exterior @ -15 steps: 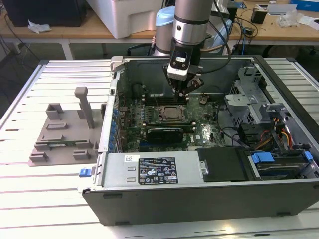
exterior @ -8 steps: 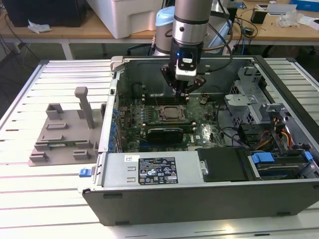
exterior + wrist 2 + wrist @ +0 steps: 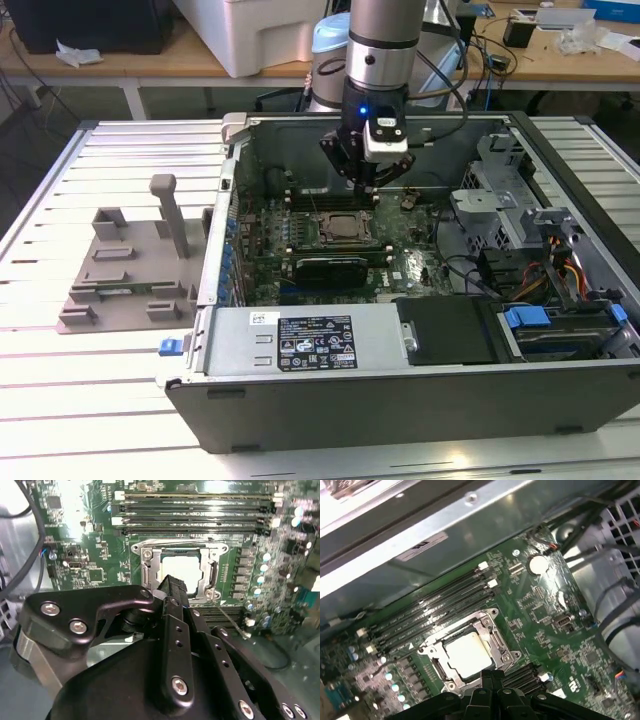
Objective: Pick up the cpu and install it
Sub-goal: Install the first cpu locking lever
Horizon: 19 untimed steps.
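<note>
An open desktop computer case [image 3: 400,400] lies on its side on a slatted metal table [image 3: 60,400], its green motherboard [image 3: 265,275] facing up. A robot arm reaches down into the case, and its black gripper [image 3: 364,185] hangs just above the middle of the board. The cpu [image 3: 344,228], a small square chip with a pale silvery lid, sits flat inside the metal frame of its socket [image 3: 320,240] on the motherboard. In the exterior view the gripper is directly above the far edge of that socket, apart from the chip. In both wrist views the cpu [image 3: 186,571] [image 3: 466,652] lies seated in the frame just beyond the gripper's fingertips [image 3: 172,586], which appear drawn close together and hold nothing. Long memory slots [image 3: 435,607] run beside the socket. A grey plastic fixture tray [image 3: 125,270] rests on the table beside the case, on the exterior view's left.
</note>
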Tool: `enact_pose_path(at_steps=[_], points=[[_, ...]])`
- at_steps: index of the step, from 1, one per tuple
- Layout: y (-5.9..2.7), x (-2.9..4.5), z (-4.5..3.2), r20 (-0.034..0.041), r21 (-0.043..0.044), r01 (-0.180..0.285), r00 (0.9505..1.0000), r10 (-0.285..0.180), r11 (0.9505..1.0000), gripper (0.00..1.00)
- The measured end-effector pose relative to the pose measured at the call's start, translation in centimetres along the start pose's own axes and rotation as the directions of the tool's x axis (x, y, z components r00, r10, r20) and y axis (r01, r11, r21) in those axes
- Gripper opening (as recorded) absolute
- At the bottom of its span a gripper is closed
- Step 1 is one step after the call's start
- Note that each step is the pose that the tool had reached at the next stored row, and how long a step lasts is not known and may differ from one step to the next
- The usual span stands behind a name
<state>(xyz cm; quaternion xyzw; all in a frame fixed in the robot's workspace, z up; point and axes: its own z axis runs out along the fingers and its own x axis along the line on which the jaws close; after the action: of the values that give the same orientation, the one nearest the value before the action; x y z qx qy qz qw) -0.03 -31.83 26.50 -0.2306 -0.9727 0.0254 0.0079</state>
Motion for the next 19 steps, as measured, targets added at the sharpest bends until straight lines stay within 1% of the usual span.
enact_pose_path(at_steps=[1,3,4,6,8,12,13,14,15,17,18,19], points=[[0.00,0.00,0.00,0.0015,-0.0008,0.037,0.9993,-0.037,0.9993,0.11],[0.00,0.00,0.00,0.0028,-0.0014,0.068,0.9977,-0.068,0.9977,0.11],[0.00,0.00,0.00,0.0040,-0.0018,0.094,0.9956,-0.094,0.9956,0.11],[0.00,0.00,0.00,0.0052,-0.0025,0.124,0.9923,-0.124,0.9923,0.11],[0.00,0.00,0.00,0.0064,-0.0032,0.154,0.9880,-0.154,0.9880,0.11],[0.00,0.00,0.00,0.0090,-0.0046,0.217,0.9761,-0.217,0.9762,0.11],[0.00,0.00,0.00,0.0099,-0.0046,0.237,0.9715,-0.237,0.9716,0.11],[0.00,0.00,0.00,0.0107,-0.0046,0.250,0.9681,-0.250,0.9681,0.11],[0.00,0.00,0.00,0.0119,-0.0044,0.274,0.9616,-0.274,0.9617,0.11],[0.00,0.00,0.00,0.0135,-0.0044,0.309,0.9510,-0.309,0.9511,0.11],[0.00,0.00,0.00,0.0149,-0.0045,0.339,0.9409,-0.338,0.9409,0.11],[-0.01,0.00,-0.01,0.0164,-0.0078,0.374,0.9273,-0.374,0.9273,0.11]])
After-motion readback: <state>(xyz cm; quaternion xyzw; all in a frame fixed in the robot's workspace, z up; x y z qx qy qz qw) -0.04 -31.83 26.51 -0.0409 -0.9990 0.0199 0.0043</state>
